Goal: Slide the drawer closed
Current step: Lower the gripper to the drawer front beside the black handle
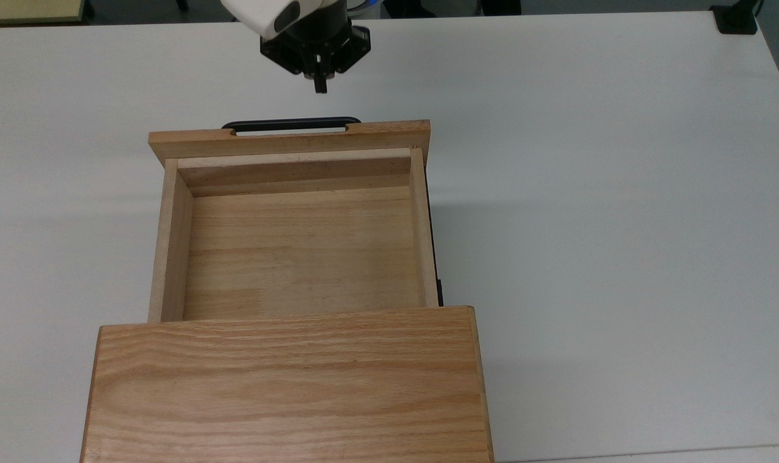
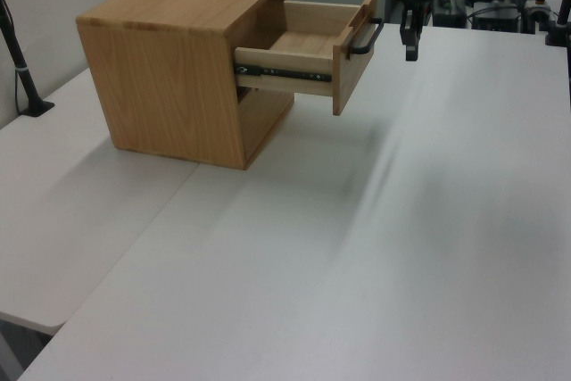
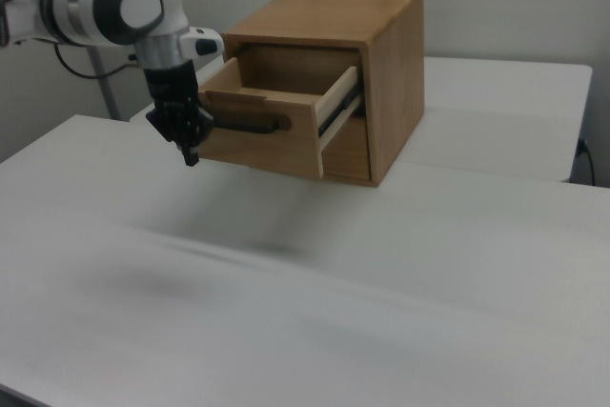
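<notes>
The light wooden drawer stands pulled far out of the oak cabinet, and nothing lies inside it. Its black bar handle sits on the wide front panel. My gripper hangs shut with nothing in it, a short way in front of the handle and apart from it. In the left view the gripper is just right of the handle. In the right view the gripper hangs at the left end of the drawer front, fingers pointing down.
The cabinet rests on a wide white table with free room to both sides of the drawer. A black clamp sits at the top view's far right corner. A black post stands at the left view's left edge.
</notes>
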Robot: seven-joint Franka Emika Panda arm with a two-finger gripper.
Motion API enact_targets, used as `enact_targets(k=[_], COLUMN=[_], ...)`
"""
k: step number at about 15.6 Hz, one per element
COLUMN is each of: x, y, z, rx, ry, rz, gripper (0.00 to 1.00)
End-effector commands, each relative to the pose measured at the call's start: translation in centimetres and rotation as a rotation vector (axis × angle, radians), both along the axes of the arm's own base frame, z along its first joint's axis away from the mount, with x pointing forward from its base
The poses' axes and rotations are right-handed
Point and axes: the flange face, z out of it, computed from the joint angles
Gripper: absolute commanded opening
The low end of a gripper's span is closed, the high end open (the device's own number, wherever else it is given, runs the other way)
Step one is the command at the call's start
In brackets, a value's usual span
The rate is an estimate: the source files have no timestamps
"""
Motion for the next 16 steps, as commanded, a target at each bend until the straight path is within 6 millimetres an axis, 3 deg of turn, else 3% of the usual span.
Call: enact_targets(k=[1, 5, 7, 10, 14, 16], x=[1.7, 3.4, 4.8, 6.6, 9.1, 10.4], y=[-0.3, -1.5, -2.1, -2.0, -1.8, -1.6], z=[-1.5, -2.5, -1.7, -2.0, -1.3, -1.9], rx=[0.005, 0.011, 0.018, 0.014, 0.018, 0.022], ry=[-0.021, -0.087, -0.139, -0.158, -0.3, -0.371], rz=[0.015, -0.01, -0.021, -0.024, -0.026, -0.031], gripper=[0.0, 0.0, 0.0, 0.0, 0.0, 0.0])
